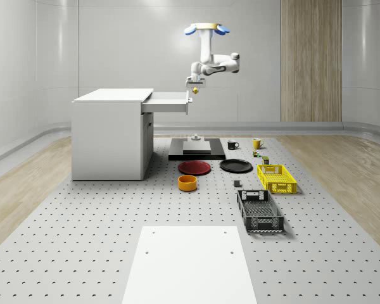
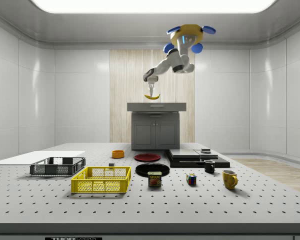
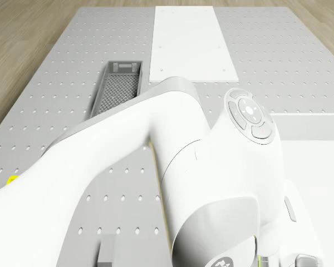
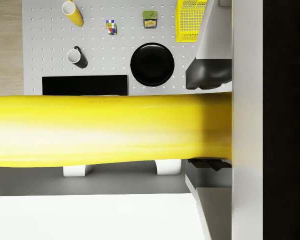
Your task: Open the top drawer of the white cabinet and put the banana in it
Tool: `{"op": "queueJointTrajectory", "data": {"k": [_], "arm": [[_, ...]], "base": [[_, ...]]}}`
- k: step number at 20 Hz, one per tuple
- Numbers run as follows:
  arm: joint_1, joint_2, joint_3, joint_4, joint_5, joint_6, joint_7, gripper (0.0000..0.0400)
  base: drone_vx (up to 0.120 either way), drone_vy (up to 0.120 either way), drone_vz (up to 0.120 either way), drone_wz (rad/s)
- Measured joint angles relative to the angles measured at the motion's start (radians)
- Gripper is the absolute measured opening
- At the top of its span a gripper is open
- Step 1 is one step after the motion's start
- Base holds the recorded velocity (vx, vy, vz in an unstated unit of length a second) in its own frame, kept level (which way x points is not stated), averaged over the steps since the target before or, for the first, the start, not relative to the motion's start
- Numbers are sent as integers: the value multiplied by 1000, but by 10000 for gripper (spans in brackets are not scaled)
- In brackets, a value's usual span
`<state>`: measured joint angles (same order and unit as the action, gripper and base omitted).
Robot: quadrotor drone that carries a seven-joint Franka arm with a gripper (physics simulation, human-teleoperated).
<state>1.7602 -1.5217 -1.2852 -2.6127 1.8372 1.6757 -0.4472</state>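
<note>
The white cabinet (image 1: 111, 133) stands on the pegboard table with its top drawer (image 1: 170, 103) pulled out toward the whole-scene view's right. The drone (image 1: 206, 27) hovers high above, just beyond the drawer's front. Its arm reaches down, and the gripper (image 1: 194, 84) is shut on the yellow banana (image 1: 195, 92), which hangs a little above the drawer's front edge. In the side view the banana (image 2: 152, 96) hangs under the gripper (image 2: 150, 86), above the drawer front (image 2: 156, 106). In the wrist view the banana (image 4: 105, 130) lies crosswise between the dark fingers (image 4: 207, 75).
Beside the cabinet are a black platform (image 1: 196, 149), a red plate (image 1: 194, 167), a black plate (image 1: 235, 166) and an orange bowl (image 1: 187, 183). A yellow basket (image 1: 276, 178), a dark crate (image 1: 259, 211), mugs (image 1: 232, 145) and a white panel (image 1: 187, 266) lie farther off.
</note>
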Motion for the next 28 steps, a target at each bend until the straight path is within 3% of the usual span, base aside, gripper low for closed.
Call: {"op": "queueJointTrajectory", "data": {"k": [7,24,28], "arm": [[1,-2,0,0,-1,2,0,193],[2,-6,0,0,-3,6,-1,193],[2,-7,0,0,-3,6,-1,193]], "base": [[-120,-120,109,0],[-5,-120,0,0],[0,-120,-120,0]]}}
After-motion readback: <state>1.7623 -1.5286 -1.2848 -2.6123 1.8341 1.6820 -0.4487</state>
